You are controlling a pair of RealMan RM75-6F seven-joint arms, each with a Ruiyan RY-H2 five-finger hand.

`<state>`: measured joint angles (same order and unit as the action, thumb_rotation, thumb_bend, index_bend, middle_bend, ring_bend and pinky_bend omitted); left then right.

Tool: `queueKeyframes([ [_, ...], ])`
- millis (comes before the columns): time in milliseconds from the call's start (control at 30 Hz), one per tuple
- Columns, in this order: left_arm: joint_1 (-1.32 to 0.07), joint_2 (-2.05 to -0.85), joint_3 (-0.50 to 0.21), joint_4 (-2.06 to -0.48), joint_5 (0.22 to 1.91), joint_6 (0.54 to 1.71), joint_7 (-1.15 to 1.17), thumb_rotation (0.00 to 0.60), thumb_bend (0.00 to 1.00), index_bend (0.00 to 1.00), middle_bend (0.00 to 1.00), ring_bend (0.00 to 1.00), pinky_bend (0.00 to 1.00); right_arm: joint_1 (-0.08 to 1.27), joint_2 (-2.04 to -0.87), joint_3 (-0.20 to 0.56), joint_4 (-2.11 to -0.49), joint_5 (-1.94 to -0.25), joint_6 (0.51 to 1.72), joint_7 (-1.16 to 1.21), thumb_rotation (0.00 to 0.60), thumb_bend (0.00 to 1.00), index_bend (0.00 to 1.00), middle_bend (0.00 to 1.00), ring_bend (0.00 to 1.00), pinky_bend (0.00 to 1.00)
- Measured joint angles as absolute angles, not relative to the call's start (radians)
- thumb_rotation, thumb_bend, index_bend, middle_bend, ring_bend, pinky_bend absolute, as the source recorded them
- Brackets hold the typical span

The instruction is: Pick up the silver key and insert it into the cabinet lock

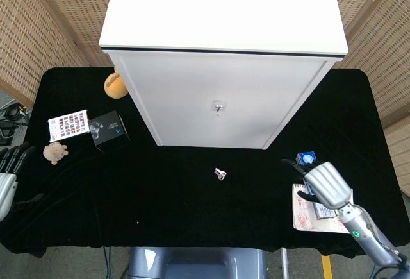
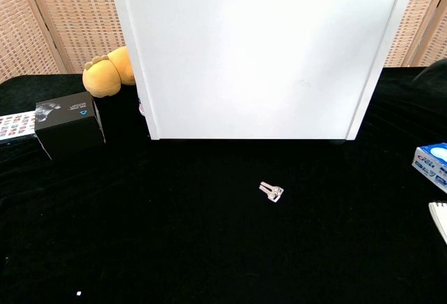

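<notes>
Silver against the black cloth, the key (image 1: 220,174) lies loose on the surface (image 1: 166,195), in front of the white cabinet (image 1: 221,54) and a little below its door. In the chest view you see the key (image 2: 271,191) more plainly, flat on the cloth and well apart from everything else. The cabinet lock (image 1: 219,106) sits in the middle of the door front, with a small metal piece showing at it.

Your right hand (image 1: 323,184) hovers over the right side of the surface, above the blue box (image 1: 307,158) and the notepad (image 1: 306,215). Its fingers (image 1: 296,167) point left toward the key and are partly closed, with nothing between them, though the hand is well apart from the key. From these views you cannot tell whether it touches the box beneath it.

Your left hand (image 1: 8,171) shows only partly at the left edge of the head view, beside the surface; its fingers (image 1: 19,155) are straight and apart, holding nothing.

On the left of the surface sit a small black box (image 1: 107,129), a printed card (image 1: 67,124) and a small beige plush toy (image 1: 55,152). An orange plush toy (image 1: 115,84) rests against the cabinet's left side.
</notes>
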<state>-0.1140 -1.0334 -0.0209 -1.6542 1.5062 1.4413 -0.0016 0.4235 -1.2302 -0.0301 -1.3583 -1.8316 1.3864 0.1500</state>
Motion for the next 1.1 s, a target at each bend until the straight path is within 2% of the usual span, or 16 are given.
queueKeyframes([
  [233, -0.128, -1.046, -0.030, -1.642, 1.469, 1.404, 0.017, 0.600, 0.00, 0.00, 0.00, 0.00, 0.00, 0.593, -1.344, -0.011, -1.276, -1.878, 1.214, 0.184, 0.600, 0.36, 0.44, 0.89, 0.94, 1.00],
  [433, -0.135, -1.052, -0.035, -1.633, 1.449, 1.387, 0.021, 0.600, 0.00, 0.00, 0.00, 0.00, 0.00, 0.668, -1.438, 0.014, -1.254, -1.836, 1.074, 0.136, 0.600, 0.42, 0.50, 0.90, 0.94, 1.00],
  [600, -0.139, -1.055, -0.036, -1.627, 1.439, 1.375, 0.022, 0.600, 0.00, 0.00, 0.00, 0.00, 0.00, 0.712, -1.524, 0.027, -1.224, -1.792, 0.992, 0.074, 0.600, 0.49, 0.50, 0.90, 0.94, 1.00],
  [900, -0.144, -1.058, -0.039, -1.621, 1.427, 1.363, 0.023, 0.600, 0.00, 0.00, 0.00, 0.00, 0.00, 0.757, -1.652, 0.042, -1.128, -1.723, 0.913, -0.020, 0.600, 0.51, 0.50, 0.90, 0.94, 1.00],
  [1100, -0.147, -1.060, -0.040, -1.619, 1.420, 1.354, 0.023, 0.600, 0.00, 0.00, 0.00, 0.00, 0.00, 0.772, -1.695, 0.037, -1.074, -1.705, 0.894, -0.069, 0.600, 0.51, 0.50, 0.90, 0.94, 1.00],
])
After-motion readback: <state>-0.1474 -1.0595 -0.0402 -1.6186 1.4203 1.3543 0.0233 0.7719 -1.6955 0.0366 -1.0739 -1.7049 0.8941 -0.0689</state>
